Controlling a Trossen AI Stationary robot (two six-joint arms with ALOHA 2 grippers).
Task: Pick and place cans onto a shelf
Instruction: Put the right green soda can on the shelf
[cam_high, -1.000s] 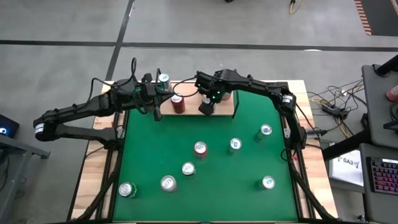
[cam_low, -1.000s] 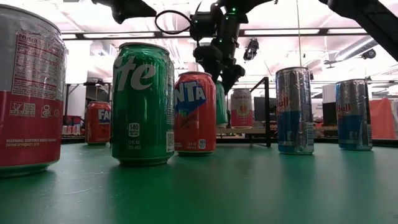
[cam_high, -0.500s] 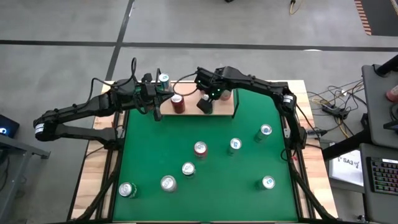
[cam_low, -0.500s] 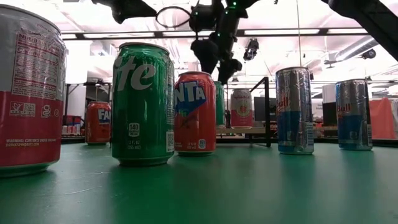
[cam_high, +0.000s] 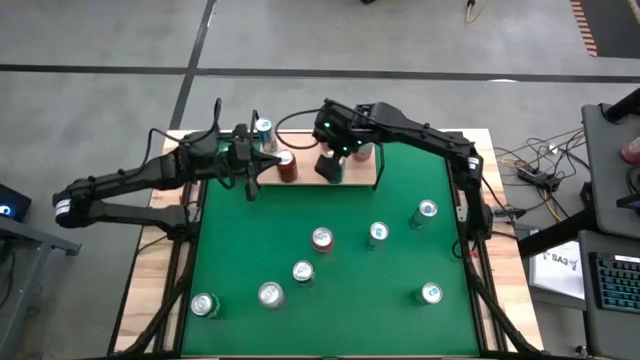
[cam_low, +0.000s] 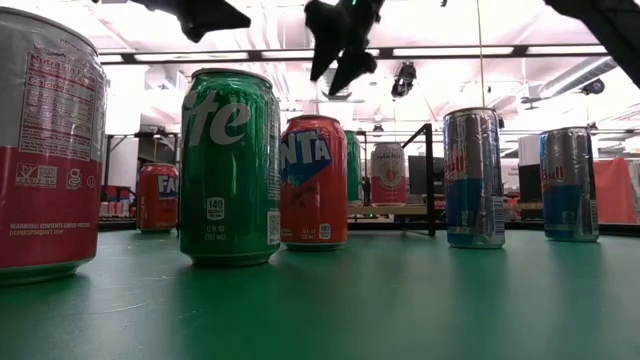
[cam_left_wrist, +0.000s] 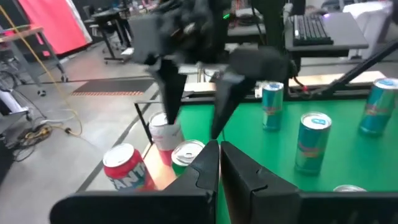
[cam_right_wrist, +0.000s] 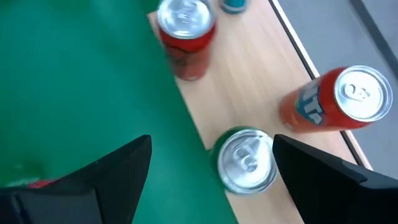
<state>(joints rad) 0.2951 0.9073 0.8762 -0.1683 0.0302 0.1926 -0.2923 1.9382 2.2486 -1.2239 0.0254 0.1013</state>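
The shelf (cam_high: 362, 176) is a light-wood board at the far edge of the green mat. A green can (cam_right_wrist: 247, 159) stands upright on it beside two red cans (cam_right_wrist: 185, 31) (cam_right_wrist: 339, 102). My right gripper (cam_right_wrist: 211, 171) hangs open above the green can, one finger to each side, clear of it. In the high view it is over the shelf's middle (cam_high: 330, 166). My left gripper (cam_left_wrist: 219, 168) is shut, held level at the shelf's left end (cam_high: 262, 160), and touches nothing. A pink-white can (cam_low: 388, 173) also stands on the shelf.
Several cans stand upright on the green mat, among them a red one (cam_high: 322, 238), a blue-silver one (cam_high: 377, 232) and a green Sprite can (cam_low: 230, 165). One more can (cam_high: 263, 128) stands on the shelf's left end. A black wire upright (cam_low: 431, 180) marks the shelf's end.
My right gripper has risen from around the green can on the shelf and tipped a little as it went up. The green can has stayed upright on the shelf.
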